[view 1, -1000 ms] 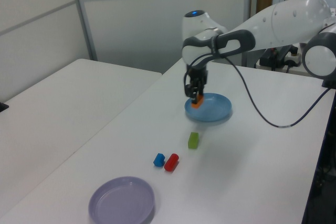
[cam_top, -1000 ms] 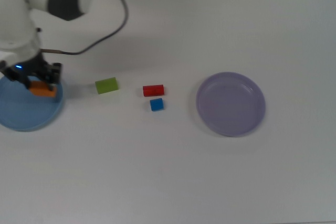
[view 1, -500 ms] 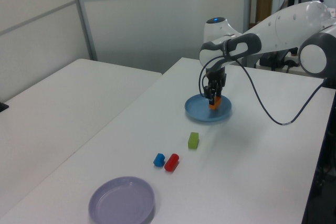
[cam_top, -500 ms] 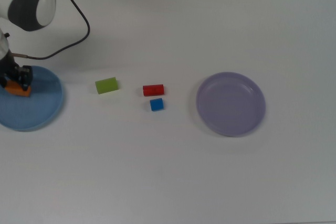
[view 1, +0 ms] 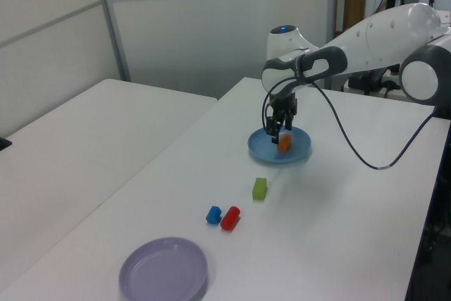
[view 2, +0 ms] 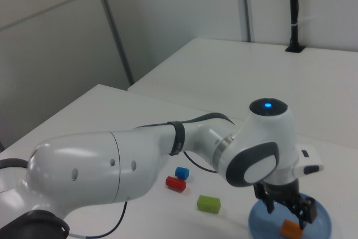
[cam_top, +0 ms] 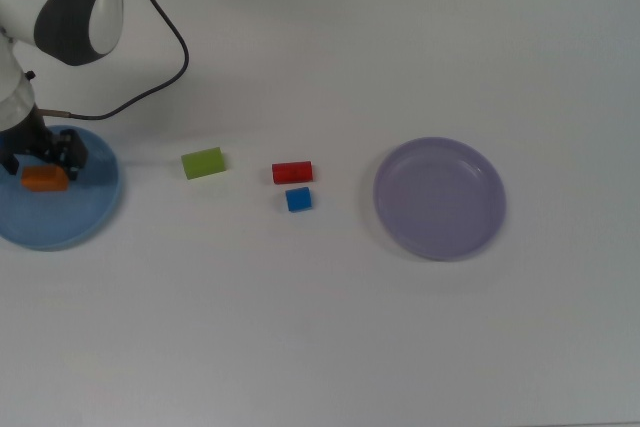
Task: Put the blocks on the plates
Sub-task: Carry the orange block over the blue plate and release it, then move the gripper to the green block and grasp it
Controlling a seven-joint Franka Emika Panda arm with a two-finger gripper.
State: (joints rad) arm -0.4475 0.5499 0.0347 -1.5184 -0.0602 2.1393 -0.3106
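The orange block (cam_top: 45, 179) lies flat on the light blue plate (cam_top: 62, 229) at the top view's left edge. My gripper (cam_top: 40, 157) hangs just above the block, open and apart from it; the right view shows the fingers (view 2: 310, 211) spread wide over the orange block (view 2: 291, 229). On the table between the plates sit the green block (cam_top: 203, 162), the red block (cam_top: 292, 172) and the blue cube (cam_top: 298, 199). The lavender plate (cam_top: 440, 197) at the top view's right holds nothing.
A black cable (cam_top: 150, 77) trails from the arm over the table behind the green block. In the left view a second white table (view 1: 84, 139) stands to the left, and the arm's white links (view 1: 380, 33) reach in from the right.
The gripper has opened and let go of the orange block, which now lies on the blue plate. The gripper has moved down slightly. The other blocks have not moved.
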